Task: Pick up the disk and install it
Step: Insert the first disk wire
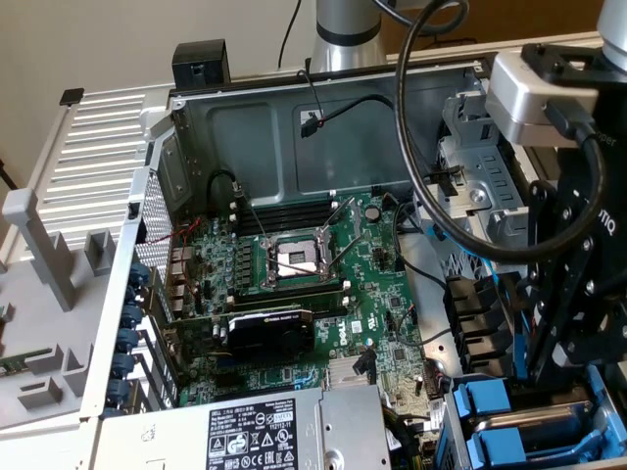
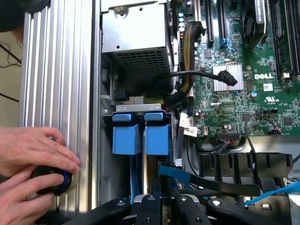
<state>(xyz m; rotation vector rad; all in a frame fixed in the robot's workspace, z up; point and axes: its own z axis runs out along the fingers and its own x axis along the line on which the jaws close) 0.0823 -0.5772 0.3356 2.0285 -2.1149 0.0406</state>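
Note:
My black gripper point(image 1: 560, 367) hangs low over the drive bay at the exterior view's lower right. In the wrist view its fingers point(image 2: 149, 206) stand close together, and the gripper point(image 2: 161, 204) is shut on a narrow edge-on part. A black band with a blue end runs off to the right beside them. Just beyond, two blue carrier handles point(image 2: 126, 136) point(image 2: 157, 136) stand side by side in the bay. From the exterior view, blue carrier frames point(image 1: 482, 403) with grey metal point(image 1: 549, 419) between them sit under the gripper. The disk's label is hidden.
The open case holds a green motherboard point(image 1: 323, 284), a black graphics card point(image 1: 269, 328) and a silver power-supply box point(image 1: 265, 436). Thick black cables point(image 1: 431, 196) loop beside the arm. A person's hands point(image 2: 33, 154) rest on a round black knob point(image 2: 56, 180) on the ribbed metal table beside the case.

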